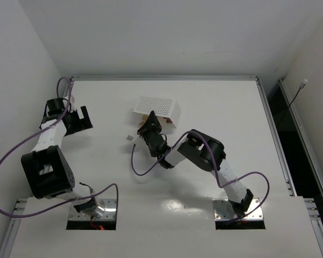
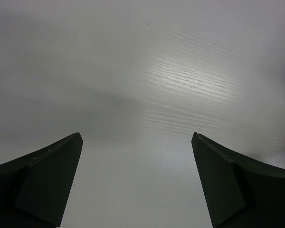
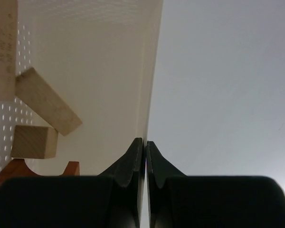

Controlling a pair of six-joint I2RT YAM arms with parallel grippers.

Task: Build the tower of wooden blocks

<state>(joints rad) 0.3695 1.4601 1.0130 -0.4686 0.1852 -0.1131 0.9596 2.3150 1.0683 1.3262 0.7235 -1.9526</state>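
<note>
Several wood blocks lie inside the white perforated box. The right wrist view shows a long tan bar, a slanted tan bar, a tan cube and a reddish-orange arch. My right gripper is shut on the thin side wall of the box. In the top view the right gripper is at the box's near edge, and the box looks tipped. No tower shows. My left gripper is open and empty over bare table at the far left.
The small white piece just left of the right gripper is its wrist camera. A purple cable loops on the table beside the right arm. Walls bound the table at the left and the back.
</note>
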